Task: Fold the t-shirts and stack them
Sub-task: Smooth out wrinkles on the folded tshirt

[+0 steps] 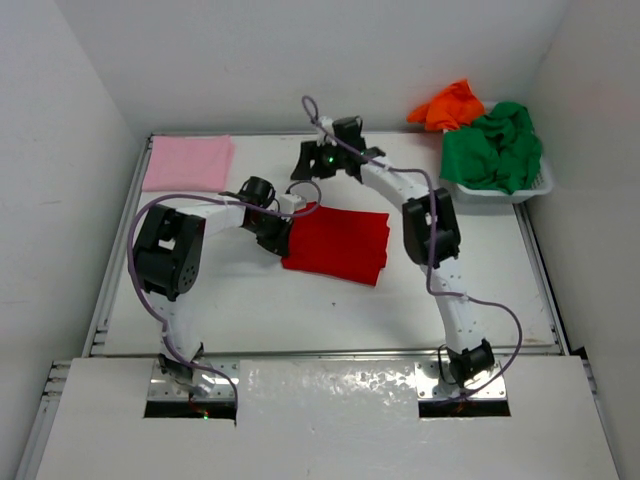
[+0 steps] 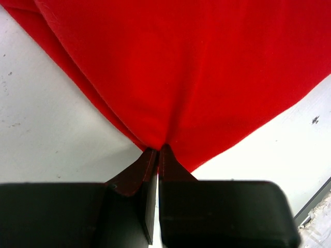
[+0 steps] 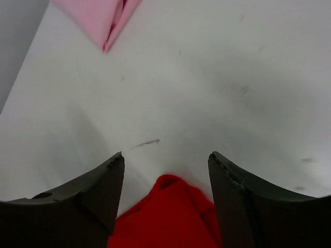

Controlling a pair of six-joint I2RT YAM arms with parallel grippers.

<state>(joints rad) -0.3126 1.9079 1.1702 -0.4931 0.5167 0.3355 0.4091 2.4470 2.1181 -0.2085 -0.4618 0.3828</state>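
Note:
The bright red t-shirt (image 1: 338,245) lies folded in the middle of the table. My left gripper (image 1: 279,233) is shut on its left edge; in the left wrist view the fingertips (image 2: 166,155) pinch the red cloth (image 2: 196,72). My right gripper (image 1: 306,172) hangs open just beyond the shirt's far left corner. In the right wrist view a bump of red cloth (image 3: 170,217) sits loose between the spread jaws (image 3: 165,161). The light pink t-shirt (image 1: 188,162) lies folded at the back left, and its corner shows in the right wrist view (image 3: 103,20). The green t-shirt (image 1: 495,150) and the orange t-shirt (image 1: 450,104) are heaped at the back right.
A white mesh basket (image 1: 520,192) at the back right corner holds the green and orange cloth. White walls close in the table on the left, back and right. A raised rail (image 1: 330,352) runs along the near edge in front of the arm bases.

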